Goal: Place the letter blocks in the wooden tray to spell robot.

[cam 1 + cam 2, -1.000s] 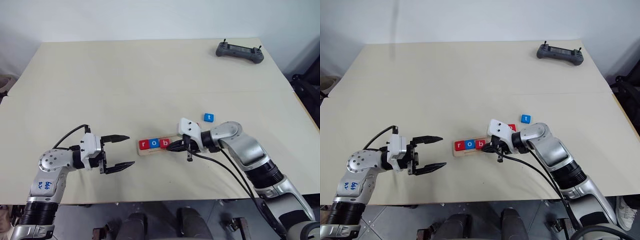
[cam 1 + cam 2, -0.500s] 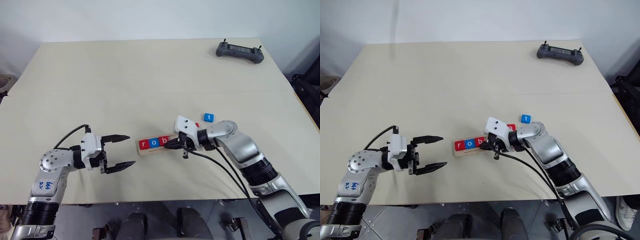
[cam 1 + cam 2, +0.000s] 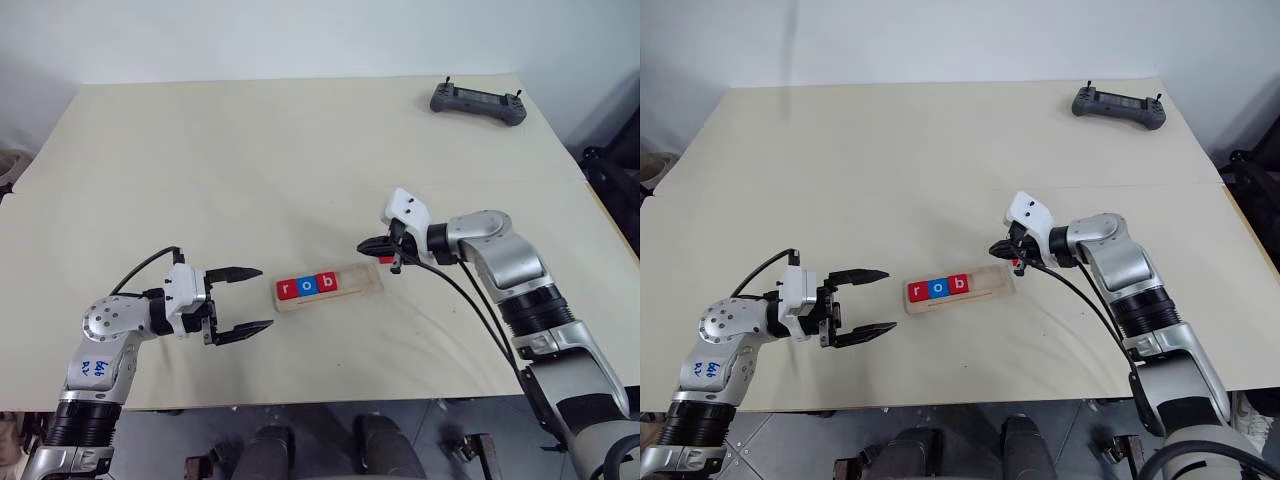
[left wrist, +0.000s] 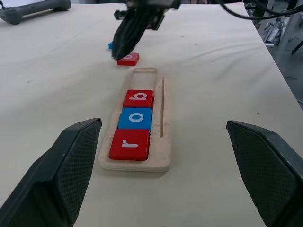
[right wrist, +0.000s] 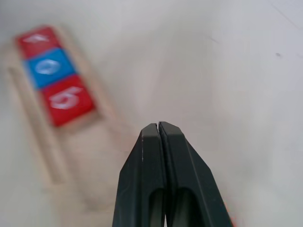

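Right tool (image 3: 369,246) risen, wooden tray (image 3: 362,283) below

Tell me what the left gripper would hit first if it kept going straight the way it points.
Probably the wooden tray: it lies straight ahead of the open left gripper, with the red r block at the near end. Depth is hard to judge.

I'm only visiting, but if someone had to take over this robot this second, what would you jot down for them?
Left gripper: open, empty, hovering left of the wooden tray.
Right gripper: shut, empty, over the table just past the tray's right end.
Done: r, o and b sit side by side at the tray's left end.
Left: a red block lies on the table beyond the tray's empty end, under the right gripper; a blue block peeks out behind it. Their letters are hidden. Both still need placing after b.
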`<state>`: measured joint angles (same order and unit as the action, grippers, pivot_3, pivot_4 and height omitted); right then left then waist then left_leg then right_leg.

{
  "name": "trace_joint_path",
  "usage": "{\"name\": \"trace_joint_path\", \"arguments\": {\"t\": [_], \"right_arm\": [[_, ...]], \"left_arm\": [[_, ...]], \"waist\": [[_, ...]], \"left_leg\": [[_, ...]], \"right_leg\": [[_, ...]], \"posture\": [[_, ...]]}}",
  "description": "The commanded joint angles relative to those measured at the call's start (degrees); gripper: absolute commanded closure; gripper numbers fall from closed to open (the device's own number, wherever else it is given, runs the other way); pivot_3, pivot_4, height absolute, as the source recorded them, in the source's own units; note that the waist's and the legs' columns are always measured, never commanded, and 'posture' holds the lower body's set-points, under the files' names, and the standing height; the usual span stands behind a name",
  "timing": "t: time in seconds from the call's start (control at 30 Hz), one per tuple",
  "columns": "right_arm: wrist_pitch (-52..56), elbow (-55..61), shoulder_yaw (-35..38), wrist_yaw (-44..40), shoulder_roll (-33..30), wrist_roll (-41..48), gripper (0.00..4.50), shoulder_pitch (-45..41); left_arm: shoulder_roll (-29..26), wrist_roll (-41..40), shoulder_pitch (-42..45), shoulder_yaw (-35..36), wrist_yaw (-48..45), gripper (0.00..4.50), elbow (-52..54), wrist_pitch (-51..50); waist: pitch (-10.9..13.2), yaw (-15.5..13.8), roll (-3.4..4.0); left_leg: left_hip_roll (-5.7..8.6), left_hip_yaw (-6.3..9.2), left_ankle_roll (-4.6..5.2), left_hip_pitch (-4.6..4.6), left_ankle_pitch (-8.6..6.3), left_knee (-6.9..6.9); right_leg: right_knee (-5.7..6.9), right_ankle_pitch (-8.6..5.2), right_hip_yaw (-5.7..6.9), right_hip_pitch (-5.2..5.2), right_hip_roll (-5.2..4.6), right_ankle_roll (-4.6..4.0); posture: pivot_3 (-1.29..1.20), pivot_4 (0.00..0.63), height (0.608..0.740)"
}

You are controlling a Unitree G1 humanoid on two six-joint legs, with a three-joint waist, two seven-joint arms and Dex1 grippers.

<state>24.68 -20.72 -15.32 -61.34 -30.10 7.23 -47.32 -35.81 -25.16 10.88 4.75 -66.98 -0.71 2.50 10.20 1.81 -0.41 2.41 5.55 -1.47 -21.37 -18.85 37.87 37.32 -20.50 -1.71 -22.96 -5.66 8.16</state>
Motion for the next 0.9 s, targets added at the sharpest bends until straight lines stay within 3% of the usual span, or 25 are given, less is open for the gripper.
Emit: {"name": "trace_joint_path", "arguments": {"t": [0.03,0.4,0.9], "right_arm": [[-4.2,-3.1,-0.7,0.3,1.1,-2.4,4.45,-1.8],[-2.9,1.2,-3.0,-8.0,-0.6,-3.6,4.45,0.9],[-4.5,5.0,1.2,-6.7,-1.3,-1.8,4.45,2.9]], "left_arm": [[0.2,0.0,0.7,0.1,0.1,0.00,0.5,0.6],[0.2,0.0,0.4,0.1,0.5,0.00,0.8,0.6],[0.4,-0.1,0.6,-0.2,-0.1,0.00,0.6,0.5]], "waist": [[0.0,0.0,0.00],[0.0,-0.1,0.00],[0.0,-0.2,0.00]], "left_leg": [[0.01,-0.01,0.00,-0.01,0.00,0.01],[0.00,-0.01,0.00,-0.03,0.00,0.05],[0.01,-0.02,0.00,-0.03,0.00,0.07]], "right_leg": [[0.00,0.00,0.00,0.00,0.00,0.00],[0.04,0.00,0.00,-0.01,0.00,0.00],[0.04,0.00,0.00,0.00,-0.01,0.00]], "posture": [[0.00,0.150,0.740],[0.00,0.150,0.740],[0.00,0.150,0.740]]}}
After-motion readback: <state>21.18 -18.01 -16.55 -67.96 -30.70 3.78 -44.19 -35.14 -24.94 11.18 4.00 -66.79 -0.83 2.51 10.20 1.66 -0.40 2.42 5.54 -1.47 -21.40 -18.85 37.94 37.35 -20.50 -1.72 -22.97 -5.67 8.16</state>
